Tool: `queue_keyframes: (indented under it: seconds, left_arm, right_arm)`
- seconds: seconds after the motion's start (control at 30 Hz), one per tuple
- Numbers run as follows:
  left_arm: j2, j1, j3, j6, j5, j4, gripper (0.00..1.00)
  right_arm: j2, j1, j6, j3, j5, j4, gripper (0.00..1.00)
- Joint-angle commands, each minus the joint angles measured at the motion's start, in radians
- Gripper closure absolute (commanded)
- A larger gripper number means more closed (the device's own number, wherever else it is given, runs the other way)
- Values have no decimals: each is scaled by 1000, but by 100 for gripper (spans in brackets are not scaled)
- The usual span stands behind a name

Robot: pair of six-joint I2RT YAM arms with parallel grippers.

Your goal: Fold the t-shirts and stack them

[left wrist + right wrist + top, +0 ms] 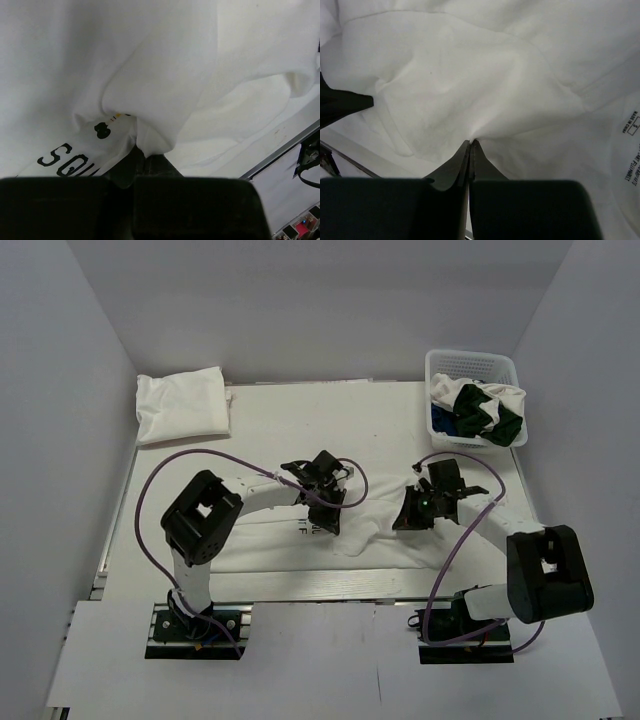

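Observation:
A white t-shirt [372,532] with black lettering lies rumpled across the near middle of the table. My left gripper [326,518] is shut on a bunched fold of it, seen in the left wrist view as cloth [150,80] pinched at the tips of the gripper [139,152], beside the letters "SQU" [62,159]. My right gripper [413,512] is shut on the same shirt further right; in the right wrist view the gripper [471,142] has cloth [470,75] puckered at its tips. A folded white t-shirt [182,405] rests at the back left.
A white lattice basket [470,362] at the back right holds white, dark green and blue shirts [482,410]. The table's metal front rail [320,585] runs just near the spread shirt. Purple cables [150,490] loop from both arms.

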Motion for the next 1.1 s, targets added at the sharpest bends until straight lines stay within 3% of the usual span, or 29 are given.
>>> queue_keyframes:
  seconds: [0.0,0.1,0.27,0.4,0.53,0.6,0.63,0.7,0.8,0.87,1.07]
  left_arm:
    - [-70,-7,26,-1,-9,12,100]
    - [-129,-7,25,-1,-18,-10,100]
    - [-191,-7,25,9,-28,-58,100]
    - [-220,-7,36,9,20,-69,100]
    - [-220,-7,48,19,-14,-92,100]
    - [-187,-7,48,9,-37,-92,100]
    - [-171,4,48,9,-46,-101,100]
    - [-139,4,58,0,-46,-101,79]
    - [-69,4,113,-11,-104,-115,29]
    - [-23,4,162,-20,-115,-124,22]
    - [30,4,206,-20,-115,-106,21]
  right_arm:
    - [-47,-1,-10,53,-34,-48,100]
    - [-102,-4,-32,130,-51,-245,100]
    - [-172,-10,-32,216,-57,-412,100]
    - [-204,-25,-30,242,-109,-460,100]
    - [-163,-48,-69,264,-293,-507,100]
    - [-137,-51,-81,259,-290,-504,100]
    - [-121,-50,-66,254,-211,-475,100]
    - [-109,-53,8,241,5,-417,100]
    - [-129,-50,54,207,137,-314,100]
    - [-135,-47,53,193,147,-262,100]
    - [-133,-44,27,173,116,-236,100]
